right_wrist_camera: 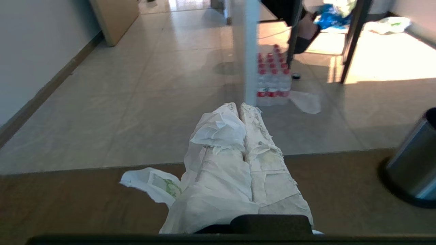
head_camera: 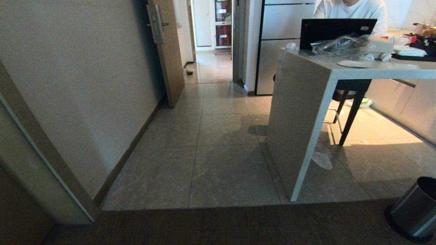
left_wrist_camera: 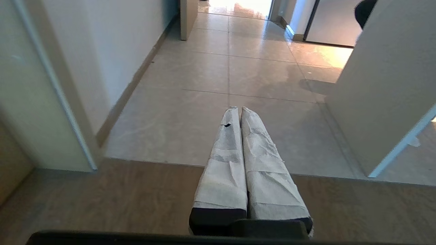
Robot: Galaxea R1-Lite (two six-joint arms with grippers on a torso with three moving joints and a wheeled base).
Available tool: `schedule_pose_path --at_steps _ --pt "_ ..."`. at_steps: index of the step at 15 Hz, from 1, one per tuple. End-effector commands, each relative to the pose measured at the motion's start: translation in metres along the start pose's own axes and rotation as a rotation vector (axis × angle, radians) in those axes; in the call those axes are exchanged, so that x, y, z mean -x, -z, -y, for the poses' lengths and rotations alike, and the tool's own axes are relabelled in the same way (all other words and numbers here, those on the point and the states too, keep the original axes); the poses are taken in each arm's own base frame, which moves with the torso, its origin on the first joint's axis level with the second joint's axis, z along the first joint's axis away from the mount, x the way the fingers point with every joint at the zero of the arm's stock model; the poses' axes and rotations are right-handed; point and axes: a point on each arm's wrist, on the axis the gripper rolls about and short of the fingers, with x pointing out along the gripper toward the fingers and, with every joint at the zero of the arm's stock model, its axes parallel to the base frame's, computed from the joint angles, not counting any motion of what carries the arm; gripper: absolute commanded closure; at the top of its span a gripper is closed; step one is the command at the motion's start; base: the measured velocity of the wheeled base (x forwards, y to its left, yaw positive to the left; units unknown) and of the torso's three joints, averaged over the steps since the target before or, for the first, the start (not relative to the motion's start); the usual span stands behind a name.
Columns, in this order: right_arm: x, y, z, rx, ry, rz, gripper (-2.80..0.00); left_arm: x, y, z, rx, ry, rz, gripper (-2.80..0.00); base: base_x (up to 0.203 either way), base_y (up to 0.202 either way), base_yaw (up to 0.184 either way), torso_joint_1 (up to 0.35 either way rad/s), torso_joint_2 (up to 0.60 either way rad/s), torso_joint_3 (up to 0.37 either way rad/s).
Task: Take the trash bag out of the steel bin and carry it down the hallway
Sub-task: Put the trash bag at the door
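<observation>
The trash bag (right_wrist_camera: 218, 131) is in my right claw (right_wrist_camera: 240, 106). The thin white plastic is pinched between the two fingers, which are squeezed tight together on it. It drapes over one finger and hangs down the side, and a loose bit with green print (right_wrist_camera: 160, 185) sticks out over the dark wood floor (right_wrist_camera: 68, 204). My claw is out in the air, pointing forward, low over the line where the wood floor meets the tiles.

The steel bin (head_camera: 414, 211) stands on the wood floor off to my right, near the claw but not touching it. I can see its black rim and its dark inside – nothing white shows in the part I can see.

My left claw (left_wrist_camera: 238, 109) is clenched too, the two wrapped fingers pressed together with nothing between them. It also points forward over the floor.

Ahead of me is the hallway (head_camera: 218, 112) with shiny beige tiles, a white wall on my left and a brown door (head_camera: 167, 51) standing open at the far end. On my right is a pale counter (head_camera: 306, 102) with a laptop (head_camera: 335, 30) and a clear plastic bag (head_camera: 340, 44) on top. A person in a white shirt (head_camera: 354, 9) sits behind it. Under the counter there is a pack of water bottles (right_wrist_camera: 272, 78) and a flat white scrap (head_camera: 322, 160) on the tiles – just beside the counter's leg
</observation>
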Motion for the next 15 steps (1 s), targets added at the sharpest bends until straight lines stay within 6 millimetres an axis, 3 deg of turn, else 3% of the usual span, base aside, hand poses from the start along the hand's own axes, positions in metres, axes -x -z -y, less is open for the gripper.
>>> schedule_pose_path --at_steps 1,12,15 --pt "0.0001 0.0 0.0 0.0 0.0 0.002 0.0 -0.0001 0.0004 0.0 0.001 -0.001 -0.001 0.0 0.0 0.19 0.002 0.002 0.0 0.002" --pt "0.0001 0.0002 0.0 0.0 0.0 0.001 0.0 0.0 0.0001 0.0 0.001 -0.001 -0.001 0.0 0.0 0.19 0.001 0.001 0.0 0.004" --pt "0.0 -0.0001 0.0 0.0 0.0 0.001 0.0 0.0 0.0001 0.0 -0.001 -0.001 -0.001 0.0 0.002 0.036 0.004 0.0 0.0 0.002"
